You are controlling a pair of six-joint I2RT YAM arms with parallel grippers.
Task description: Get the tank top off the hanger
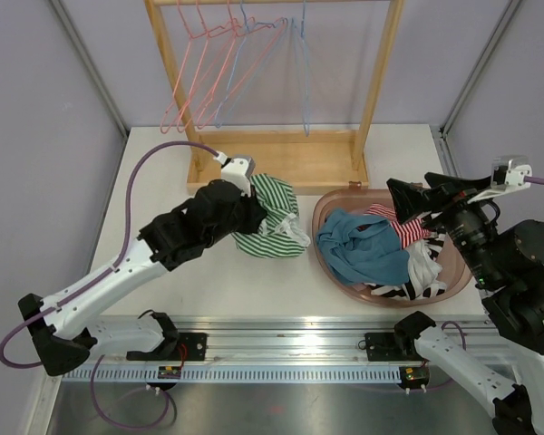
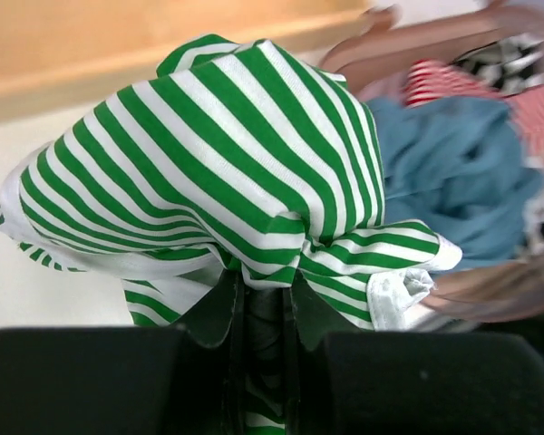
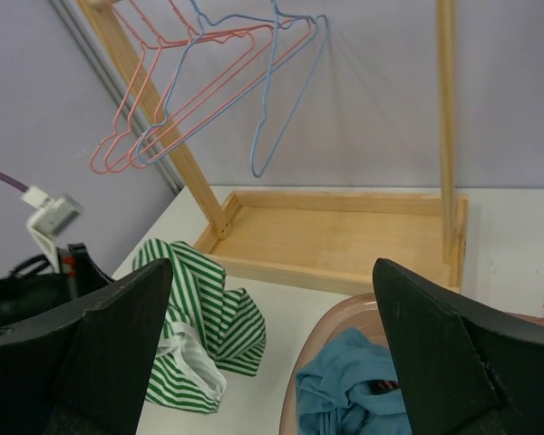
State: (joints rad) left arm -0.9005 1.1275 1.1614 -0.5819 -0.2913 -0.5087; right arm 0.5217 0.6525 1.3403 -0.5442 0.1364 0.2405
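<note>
Black fingers [image 2: 82,381] of your left gripper [image 2: 265,317] fill the bottom edge of the left wrist view. They are drawn together and clamped on a fold of the green-and-white striped tank top [image 2: 208,154]. Pinched cloth runs down the narrow slot between them. Above the grip you see the garment bunched into a rounded heap, with even green and white stripes and a plain white hem at its 4 o'clock edge.

From the top external view, the tank top is held crumpled well above the white table [image 1: 254,281], and your left arm reaches it from 8 o'clock. At its 12 o'clock stands the wooden rack [image 1: 290,159], whose base is just beside the cloth. Pink and blue wire hangers [image 1: 219,72] hang from the rack's top rail. At the garment's 3 o'clock, just beside it, sits a translucent brown basket [image 1: 381,301]. It holds a blue garment [image 1: 363,249], a red-and-white striped piece [image 1: 403,231] and black-and-white cloth [image 1: 403,290].

Your right gripper [image 3: 272,272] hovers above the basket's 2 o'clock rim, its fingers spread wide apart and gripping nothing. Whether a hanger sits inside the tank top, you cannot tell.
</note>
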